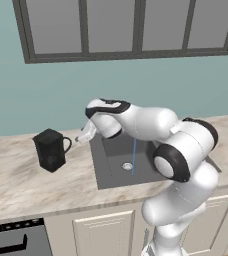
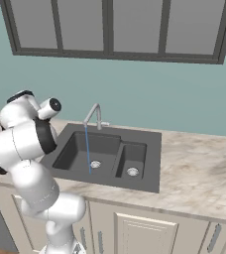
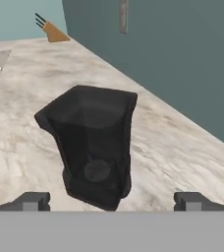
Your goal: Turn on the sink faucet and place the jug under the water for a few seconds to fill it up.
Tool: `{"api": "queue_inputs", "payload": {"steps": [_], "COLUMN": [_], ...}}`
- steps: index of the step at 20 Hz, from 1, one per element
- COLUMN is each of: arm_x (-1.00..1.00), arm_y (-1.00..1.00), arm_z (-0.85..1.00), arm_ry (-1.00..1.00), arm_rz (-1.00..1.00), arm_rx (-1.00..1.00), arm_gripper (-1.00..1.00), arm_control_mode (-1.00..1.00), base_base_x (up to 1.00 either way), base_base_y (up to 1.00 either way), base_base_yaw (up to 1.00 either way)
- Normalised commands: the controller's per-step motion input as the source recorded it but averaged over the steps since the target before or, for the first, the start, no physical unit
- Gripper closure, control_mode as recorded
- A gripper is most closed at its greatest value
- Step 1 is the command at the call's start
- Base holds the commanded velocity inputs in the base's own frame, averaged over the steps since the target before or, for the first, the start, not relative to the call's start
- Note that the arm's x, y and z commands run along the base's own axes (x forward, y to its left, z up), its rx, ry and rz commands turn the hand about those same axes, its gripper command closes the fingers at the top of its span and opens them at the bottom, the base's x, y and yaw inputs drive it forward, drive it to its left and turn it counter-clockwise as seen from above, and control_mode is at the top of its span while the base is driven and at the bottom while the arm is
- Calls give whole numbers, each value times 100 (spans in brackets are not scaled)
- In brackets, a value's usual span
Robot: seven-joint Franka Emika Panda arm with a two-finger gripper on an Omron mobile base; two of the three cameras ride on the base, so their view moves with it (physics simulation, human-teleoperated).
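One black jug (image 1: 50, 149) stands upright on the marble counter (image 1: 16, 185) to the left of the sink (image 1: 102, 165), clear of the rim, with its looped handle turned toward the basin. Seen along the gripper, the jug (image 3: 92, 142) is open at the top, and a rounded, lighter grey shape can be made out near the bottom through its dark walls. The gripper (image 1: 84, 136) hangs just beside the handle, between jug and sink, with its two fingertips spread wide at either side of the hand view and nothing between them. The sink (image 2: 149, 163) has two basins, each with one round silver drain (image 2: 95, 164). One gooseneck faucet (image 2: 94, 115) stands at the back rim, and a single thin blue stream of water (image 2: 87, 149) falls from it into the larger left basin beside that drain. A knife block (image 3: 52, 30) sits far down the counter.
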Motion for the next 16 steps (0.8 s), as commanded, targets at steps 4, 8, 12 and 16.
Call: {"api": "queue_inputs", "payload": {"steps": [4, 8, 12, 16], "arm_x": [25, 26, 26, 19], "arm_y": [0, 17, 41, 49], "arm_z": [-2, -11, -20, -21], "arm_ry": [5, 7, 8, 8], "arm_rz": [0, 0, 0, 0], "arm_rx": [0, 0, 0, -2], "arm_gripper": [-100, -100, -100, -100], "arm_control_mode": [-100, -100, -100, -100], "base_base_x": [0, 0, 0, 0], "base_base_y": [0, 0, 0, 0], "base_base_yaw": [0, 0, 0, 0]}}
